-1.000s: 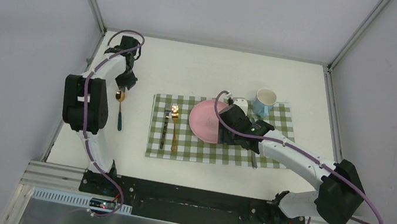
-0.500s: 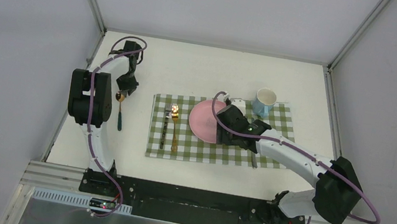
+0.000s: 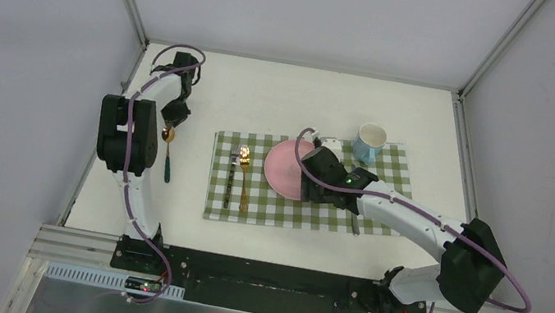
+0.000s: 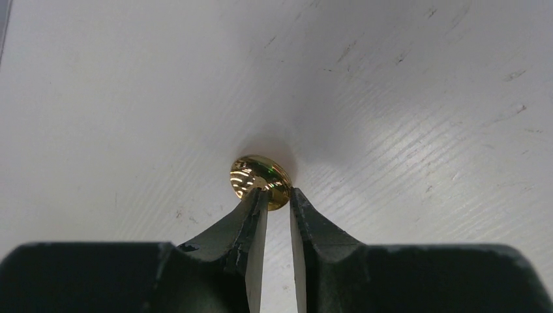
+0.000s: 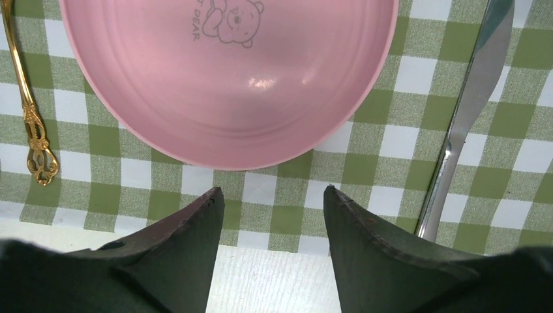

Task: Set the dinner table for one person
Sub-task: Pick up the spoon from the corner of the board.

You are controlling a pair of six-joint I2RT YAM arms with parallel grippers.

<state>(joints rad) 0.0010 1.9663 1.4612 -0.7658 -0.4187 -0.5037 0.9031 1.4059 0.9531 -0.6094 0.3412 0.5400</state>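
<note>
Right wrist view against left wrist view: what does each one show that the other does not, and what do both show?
Only right wrist: the pink plate, the green checked cloth, a gold handle and a knife. Only left wrist: a gold spoon bowl at the fingertips. Both: the white dinner table and each camera's own dark fingers.

Overhead and close wrist views share dinner table [image 3: 283, 95].

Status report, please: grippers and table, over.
Left gripper nearly shut at gold spoon, grip unclear. Right gripper open near pink round plate. White dinner table partly set. Nothing blocking.
</note>
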